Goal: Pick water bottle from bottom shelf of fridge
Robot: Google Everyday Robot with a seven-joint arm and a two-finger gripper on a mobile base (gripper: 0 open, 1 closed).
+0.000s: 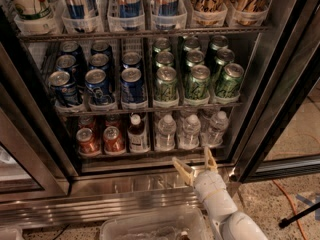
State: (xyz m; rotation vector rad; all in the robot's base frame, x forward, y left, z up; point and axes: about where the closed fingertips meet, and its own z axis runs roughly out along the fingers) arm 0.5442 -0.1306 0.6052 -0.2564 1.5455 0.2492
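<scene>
On the bottom shelf point(150, 152) of the fridge point(260, 79), red cans point(89, 140) stand at the left, then a dark brown bottle point(136, 134), then three clear bottles in a row. The middle one, the water bottle point(190, 131), stands upright nearest the gripper point(192, 156), which hovers just in front of the shelf above the steel ledge point(125, 184), its fingers spread apart and empty. Full, the bottle is probably moderately light, with thin ribbed walls that yield to squeezing and may be slick with chill, so a mid-body hold below the white cap looks best. Its neighbours stand close on both sides, leaving little room. An orange cable point(285, 194) crosses the speckled floor point(300, 149) at right.
</scene>
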